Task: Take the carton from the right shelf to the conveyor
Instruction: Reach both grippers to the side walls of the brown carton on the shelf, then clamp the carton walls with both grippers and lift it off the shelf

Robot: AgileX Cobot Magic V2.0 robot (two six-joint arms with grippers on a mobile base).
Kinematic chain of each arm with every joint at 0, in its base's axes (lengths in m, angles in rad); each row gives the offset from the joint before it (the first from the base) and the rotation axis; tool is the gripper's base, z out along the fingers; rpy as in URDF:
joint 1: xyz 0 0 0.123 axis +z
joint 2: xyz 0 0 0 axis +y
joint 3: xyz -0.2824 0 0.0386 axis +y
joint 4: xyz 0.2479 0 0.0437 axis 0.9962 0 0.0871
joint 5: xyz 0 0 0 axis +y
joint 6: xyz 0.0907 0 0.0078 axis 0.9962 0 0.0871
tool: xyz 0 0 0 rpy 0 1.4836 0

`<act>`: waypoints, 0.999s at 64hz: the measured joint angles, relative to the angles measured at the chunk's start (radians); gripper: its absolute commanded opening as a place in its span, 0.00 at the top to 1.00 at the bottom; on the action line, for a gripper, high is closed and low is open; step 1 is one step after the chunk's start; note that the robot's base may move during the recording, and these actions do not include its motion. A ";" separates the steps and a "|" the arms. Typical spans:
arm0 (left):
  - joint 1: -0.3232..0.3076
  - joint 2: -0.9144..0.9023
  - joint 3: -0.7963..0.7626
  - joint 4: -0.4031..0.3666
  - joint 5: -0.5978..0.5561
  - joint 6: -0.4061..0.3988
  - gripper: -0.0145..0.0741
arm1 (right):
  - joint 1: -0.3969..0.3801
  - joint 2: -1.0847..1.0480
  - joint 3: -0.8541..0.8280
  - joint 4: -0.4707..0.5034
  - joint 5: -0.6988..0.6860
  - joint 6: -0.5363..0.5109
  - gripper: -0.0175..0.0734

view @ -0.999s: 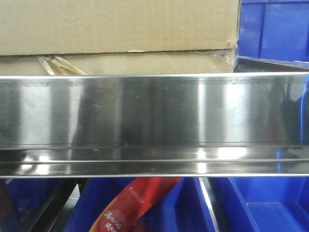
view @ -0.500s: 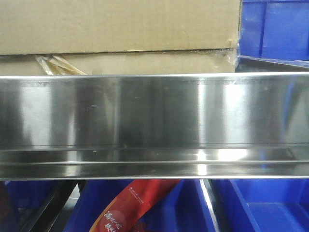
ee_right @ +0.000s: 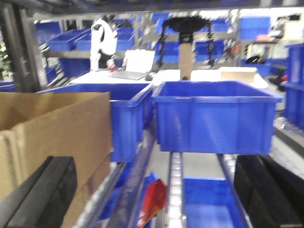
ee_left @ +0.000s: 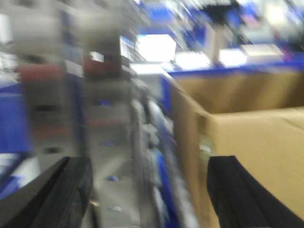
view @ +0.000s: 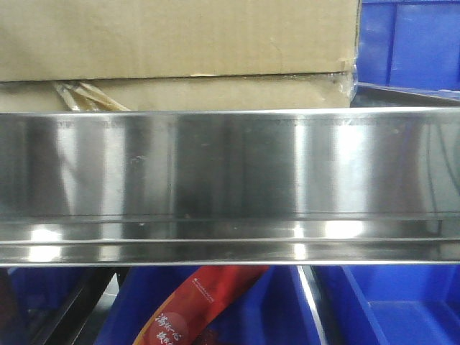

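**Exterior front-facing view: carton not yet picked, both grippers empty**

The carton point(view: 180, 36) sits on the shelf, with its top flap folded down over its front. Below it runs the shelf's steel front rail point(view: 230, 180). A blue bin point(view: 410, 43) stands just to the right of the carton, and a red packet point(view: 208, 305) lies in a bin lower down, under the rail. No arm or gripper shows in this view.

From the left wrist, which is heavily blurred, the left gripper point(ee_left: 147, 164) has its fingers point(ee_left: 66, 190) spread wide with nothing between them. The carton fills the right of that picture, behind the gripper's right-hand finger. Whether that finger touches the cardboard cannot be told.

From the right wrist, the right gripper point(ee_right: 156, 164) is likewise spread and empty. The carton stands off to its left, behind the left-hand finger, while a large blue bin point(ee_right: 213, 116) to the right of the carton lies straight ahead.

As a judgement, the task is at its very start. The approach looks under way, but the carton is neither clasped nor lifted. Bracketing it from both sides, raising it over the rail and carrying it across all remain. No conveyor can be picked out in any view.
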 measured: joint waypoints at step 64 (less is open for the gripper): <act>-0.223 1.143 -1.286 0.146 0.704 -0.208 0.37 | 0.404 1.253 -1.372 -0.239 0.751 0.249 0.18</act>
